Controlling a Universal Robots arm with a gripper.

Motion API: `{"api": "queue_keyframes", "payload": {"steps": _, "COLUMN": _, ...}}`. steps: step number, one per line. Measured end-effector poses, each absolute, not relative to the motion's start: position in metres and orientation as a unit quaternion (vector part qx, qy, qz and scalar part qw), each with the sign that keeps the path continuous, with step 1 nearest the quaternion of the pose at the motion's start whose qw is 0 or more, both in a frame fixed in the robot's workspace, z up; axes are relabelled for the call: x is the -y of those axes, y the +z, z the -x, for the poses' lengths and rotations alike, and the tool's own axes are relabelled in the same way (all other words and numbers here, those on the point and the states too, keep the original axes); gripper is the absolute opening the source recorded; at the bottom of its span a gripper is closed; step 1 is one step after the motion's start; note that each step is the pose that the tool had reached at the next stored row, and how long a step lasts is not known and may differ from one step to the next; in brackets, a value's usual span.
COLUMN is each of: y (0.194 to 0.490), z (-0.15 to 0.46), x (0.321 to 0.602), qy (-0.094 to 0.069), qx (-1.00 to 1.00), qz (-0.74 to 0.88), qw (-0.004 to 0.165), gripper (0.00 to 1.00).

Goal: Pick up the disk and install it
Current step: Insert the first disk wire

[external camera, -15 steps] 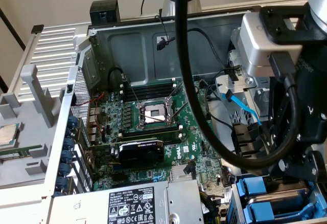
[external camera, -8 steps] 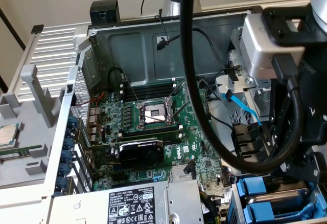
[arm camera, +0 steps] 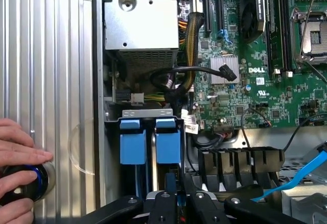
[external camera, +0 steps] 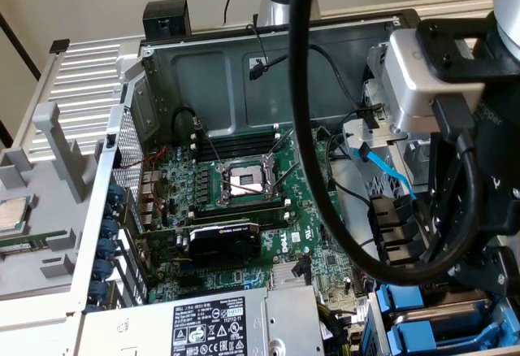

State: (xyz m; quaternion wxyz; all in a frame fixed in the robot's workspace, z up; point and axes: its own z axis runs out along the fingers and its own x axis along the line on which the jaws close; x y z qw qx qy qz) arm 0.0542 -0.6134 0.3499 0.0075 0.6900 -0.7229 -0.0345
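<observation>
Gripper [arm camera: 171, 203] jaws nearly closed, blue-railed disk [arm camera: 168, 144] edge just ahead of fingertips. Disk sits in drive bay [arm camera: 148, 114] of open computer case [external camera: 244, 71], beside second blue carrier [arm camera: 132, 142]. Person's hand [arm camera: 20, 170] off to side.

A motherboard [external camera: 244, 210] is seen inside the open case [external camera: 211, 71], with an empty CPU socket [external camera: 244, 181] and a graphics card [external camera: 223, 242] mounted. A labelled power supply [external camera: 219, 323] is seated beside it. A loose chip [external camera: 12, 214] is laid outside the case.
</observation>
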Motion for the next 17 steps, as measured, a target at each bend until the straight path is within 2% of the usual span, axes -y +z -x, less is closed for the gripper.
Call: {"api": "queue_keyframes", "payload": {"steps": 17, "y": 0.3472, "z": -0.0551, "x": 0.6123, "qy": -0.035, "qx": 0.721, "qz": -0.692, "qw": 0.007, "gripper": 0.16}}
